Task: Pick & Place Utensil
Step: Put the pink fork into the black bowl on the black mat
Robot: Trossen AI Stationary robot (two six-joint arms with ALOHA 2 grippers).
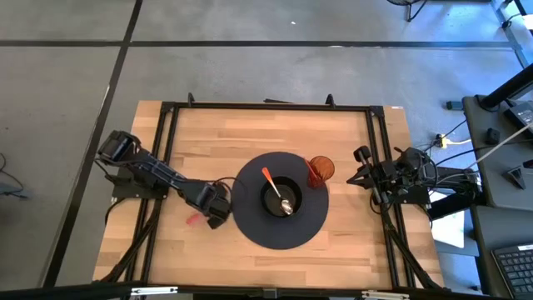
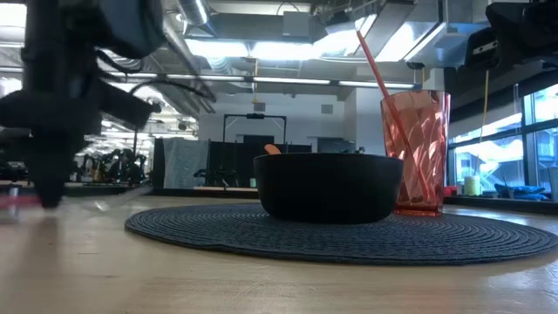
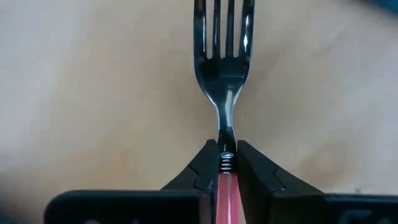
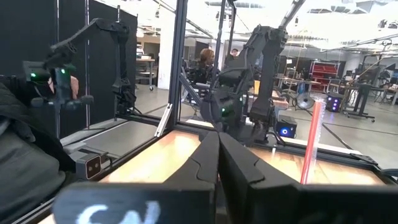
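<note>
A fork with a steel head (image 3: pixel 224 43) and a pink handle (image 1: pixel 196 219) is in my left gripper (image 1: pixel 216 206), just left of the dark round placemat (image 1: pixel 250 229). The gripper is shut on it, low over the wood; in the low view it stands at the far left (image 2: pixel 48 187). A black bowl (image 1: pixel 281 198) rests on the placemat and holds a spoon with an orange handle (image 1: pixel 271 179). A red cup (image 1: pixel 321 170) with a straw stands at the mat's right edge. My right gripper (image 1: pixel 364 167) waits shut by the table's right edge. My left gripper pinches the fork between its two fingers where the steel neck meets the pink handle (image 3: pixel 227 163). The fingers (image 3: pixel 255 168) come from above, pointing almost straight down. The tines reach out past the fingers and the handle trails back. Whether the fork touches the wood, I cannot tell.
The black metal frame (image 1: pixel 166 150) runs along the table's edges. There is bare wood (image 1: pixel 216 142) behind and in front of the placemat. People and other arms show in the room beyond the table (image 4: pixel 205 62).
</note>
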